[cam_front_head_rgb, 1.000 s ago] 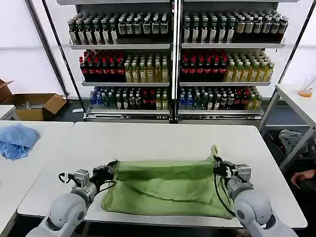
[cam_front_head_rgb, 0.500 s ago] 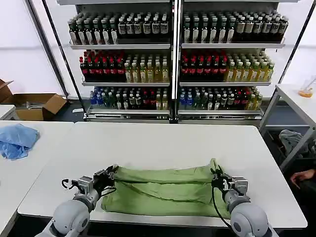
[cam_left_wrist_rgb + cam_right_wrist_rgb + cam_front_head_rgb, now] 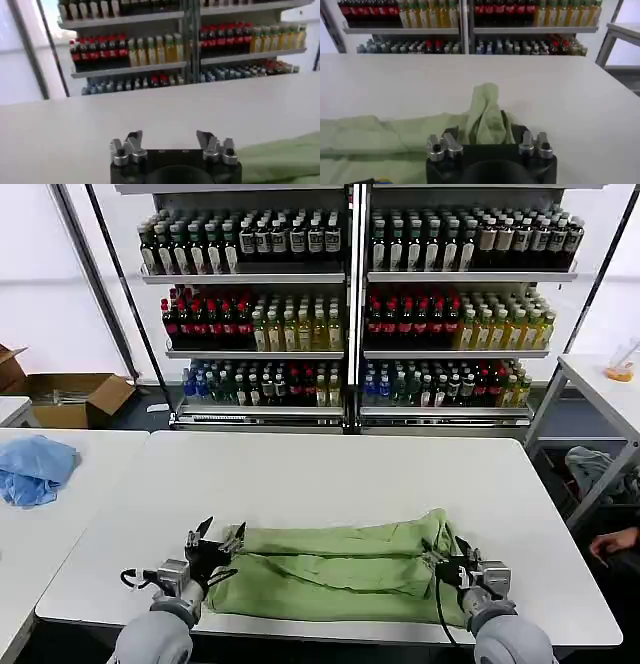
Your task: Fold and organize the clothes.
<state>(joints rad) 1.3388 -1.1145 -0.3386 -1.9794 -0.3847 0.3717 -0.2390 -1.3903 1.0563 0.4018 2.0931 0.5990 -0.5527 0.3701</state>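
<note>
Lying folded lengthwise on table (image 3: 330,469): green shirt (image 3: 340,569). Hovering spread open, empty, at its left end: left tool (image 3: 215,540). Sitting open around right-end bunch: right tool (image 3: 450,569).

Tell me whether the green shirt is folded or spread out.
Folded: the shirt lies as a long narrow band with layered edges along the table's near side.

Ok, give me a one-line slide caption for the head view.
Both end effectors, left open and right open, at the ends of a folded green shirt on the white table.
</note>
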